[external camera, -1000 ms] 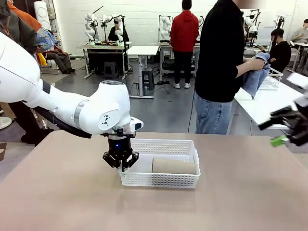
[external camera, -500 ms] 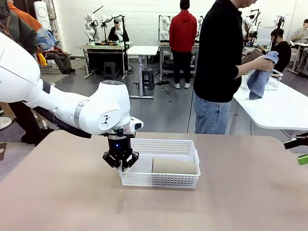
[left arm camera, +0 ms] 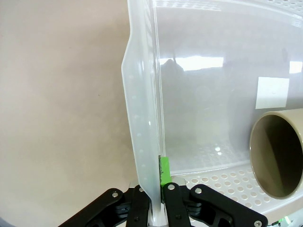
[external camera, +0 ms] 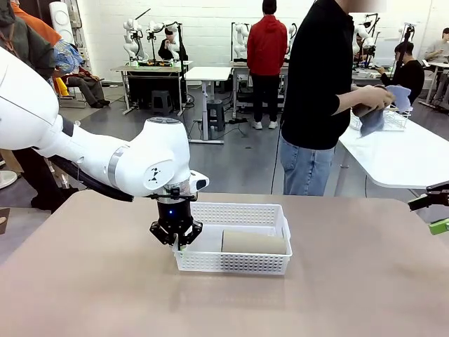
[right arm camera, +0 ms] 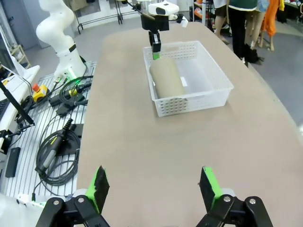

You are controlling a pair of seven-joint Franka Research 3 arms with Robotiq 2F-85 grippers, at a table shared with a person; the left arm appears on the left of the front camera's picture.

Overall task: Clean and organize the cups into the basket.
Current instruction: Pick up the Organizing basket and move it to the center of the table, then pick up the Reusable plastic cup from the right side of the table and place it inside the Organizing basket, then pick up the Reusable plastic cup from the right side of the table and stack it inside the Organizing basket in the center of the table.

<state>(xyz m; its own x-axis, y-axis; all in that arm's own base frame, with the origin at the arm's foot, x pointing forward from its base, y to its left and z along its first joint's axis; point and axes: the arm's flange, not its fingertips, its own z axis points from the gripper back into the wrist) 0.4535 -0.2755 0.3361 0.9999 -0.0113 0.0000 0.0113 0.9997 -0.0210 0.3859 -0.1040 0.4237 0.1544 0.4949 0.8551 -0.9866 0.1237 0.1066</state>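
Basket [external camera: 235, 262] wall was pinched at its left end by left gripper [external camera: 181, 246]; tan cup [external camera: 254, 242] lay inside; right gripper [right arm camera: 154, 184] hung spread wide, well right of basket.

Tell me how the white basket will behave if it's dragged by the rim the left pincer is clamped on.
The basket probably slides easily: thin plastic on a smooth table. Held at one end wall by the left pincer, it may flex or swivel. The tan cup lying inside could roll.
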